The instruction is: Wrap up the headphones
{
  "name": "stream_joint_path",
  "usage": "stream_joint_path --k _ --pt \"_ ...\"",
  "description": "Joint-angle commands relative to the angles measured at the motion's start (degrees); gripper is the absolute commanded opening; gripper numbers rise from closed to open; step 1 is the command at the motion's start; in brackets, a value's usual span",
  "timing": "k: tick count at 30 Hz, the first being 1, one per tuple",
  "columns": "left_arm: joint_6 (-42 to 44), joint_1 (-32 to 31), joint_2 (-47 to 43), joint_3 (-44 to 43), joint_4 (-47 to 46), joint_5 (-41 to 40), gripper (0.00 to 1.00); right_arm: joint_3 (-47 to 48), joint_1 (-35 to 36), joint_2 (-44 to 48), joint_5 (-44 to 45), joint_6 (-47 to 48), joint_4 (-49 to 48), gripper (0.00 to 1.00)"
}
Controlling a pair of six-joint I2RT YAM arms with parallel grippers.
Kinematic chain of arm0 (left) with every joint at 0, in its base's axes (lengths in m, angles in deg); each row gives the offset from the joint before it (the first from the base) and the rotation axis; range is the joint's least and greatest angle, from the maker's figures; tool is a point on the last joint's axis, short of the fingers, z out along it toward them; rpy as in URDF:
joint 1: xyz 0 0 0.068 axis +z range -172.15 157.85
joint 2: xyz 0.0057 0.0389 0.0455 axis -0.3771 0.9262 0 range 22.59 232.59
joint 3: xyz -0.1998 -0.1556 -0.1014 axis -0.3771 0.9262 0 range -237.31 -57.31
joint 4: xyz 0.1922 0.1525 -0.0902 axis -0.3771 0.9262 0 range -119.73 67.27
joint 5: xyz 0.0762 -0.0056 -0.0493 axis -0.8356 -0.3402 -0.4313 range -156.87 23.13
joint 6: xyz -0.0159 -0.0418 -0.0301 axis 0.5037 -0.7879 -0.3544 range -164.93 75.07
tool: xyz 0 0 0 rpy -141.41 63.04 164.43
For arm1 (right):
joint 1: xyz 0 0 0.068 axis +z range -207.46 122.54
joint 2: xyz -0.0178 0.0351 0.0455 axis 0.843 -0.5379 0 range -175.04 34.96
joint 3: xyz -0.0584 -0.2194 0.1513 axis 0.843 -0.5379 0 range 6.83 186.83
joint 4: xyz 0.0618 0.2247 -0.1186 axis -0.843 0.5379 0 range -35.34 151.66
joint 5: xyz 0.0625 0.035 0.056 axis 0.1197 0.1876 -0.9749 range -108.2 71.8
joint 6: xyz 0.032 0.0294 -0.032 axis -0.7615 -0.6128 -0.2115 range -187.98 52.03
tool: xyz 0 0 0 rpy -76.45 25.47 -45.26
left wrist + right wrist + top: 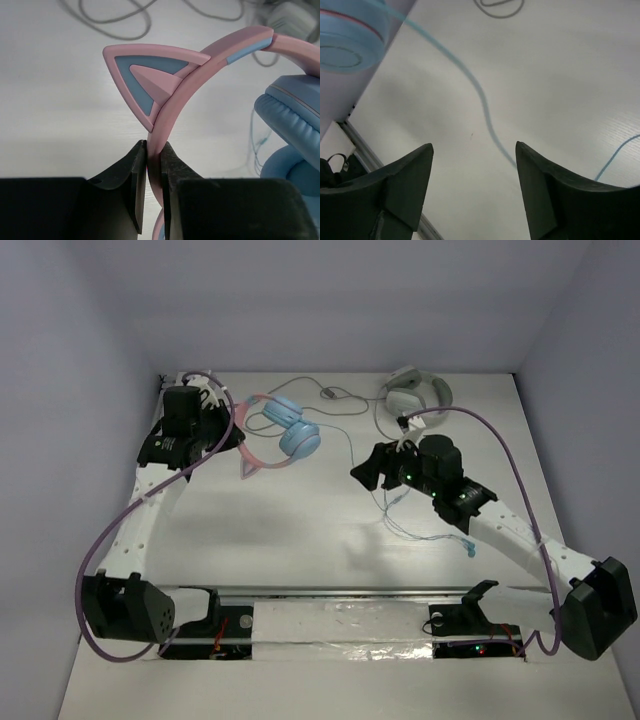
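One pair to wrap: headphones [285, 430], found at far left-centre of table [300, 560]. Pinched at pink headband [200, 65], just below pointed ear [145, 80], by left gripper [152, 150]; jaws pressed tight on both faces of band. Judged a carrying hold, moving set through the air so cord can be wound round it. Lifted off table, not resting.

Traced thin blue cable [480, 95] from earcup side across table toward right arm: loose, unwound, plug end lying beside that arm. Found right gripper [474, 150] spread wide, nothing betw. jaws, poised over cable w/ no contact visible. Prob. lined up for pickup.

Noted white-grey headphones [415, 395] at far right-centre, w/ grey cable [335, 395] looped betw. the two sets, near blue earcups. Flagged as obstruction: grey loops close enough to snag, or to be grabbed by mistake. Wrapping not yet begun, by appearance.
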Motion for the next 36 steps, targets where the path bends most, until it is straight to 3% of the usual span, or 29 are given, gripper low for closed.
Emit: stream_joint_path --k 1,7,11,18,22,24,28,36 --pt "-0.76 -0.09 -1.27 -0.56 -0.6 9.49 0.0 -0.28 0.56 1.9 -1.37 4.49 -7.26 0.76" --pt "-2.96 -0.09 -1.8 -1.17 -6.4 18.19 0.0 -1.25 0.56 1.03 -1.02 7.31 -10.43 0.77" --pt "-4.1 -0.09 -2.77 -2.23 -8.07 20.4 0.0 -1.69 0.04 -0.2 -7.84 7.49 -12.36 0.76" --pt "-6.22 -0.09 -3.56 -5.3 -9.48 20.92 0.0 -5.3 0.04 -0.2 -12.79 3.01 -18.86 0.57" --pt "-7.01 -0.09 -3.3 -9.24 -9.31 21.19 0.0 -7.75 0.04 -0.99 -10.34 2.13 -20.09 0.52" --pt "-7.36 0.44 -2.86 -11.45 -8.61 20.32 0.0 -9.07 0.04 -1.0 -9.54 -1.46 -21.93 0.45" --pt "-9.55 0.44 -0.15 -18.2 -9.84 20.93 0.0 -15.31 0.04 1.46 -12.09 -7.19 -30.72 0.44" --pt "-10.08 0.44 1.27 -20.6 -9.48 22.42 0.0 -14.98 0.04 -1.69 -12.44 -6.23 -32.4 0.47"
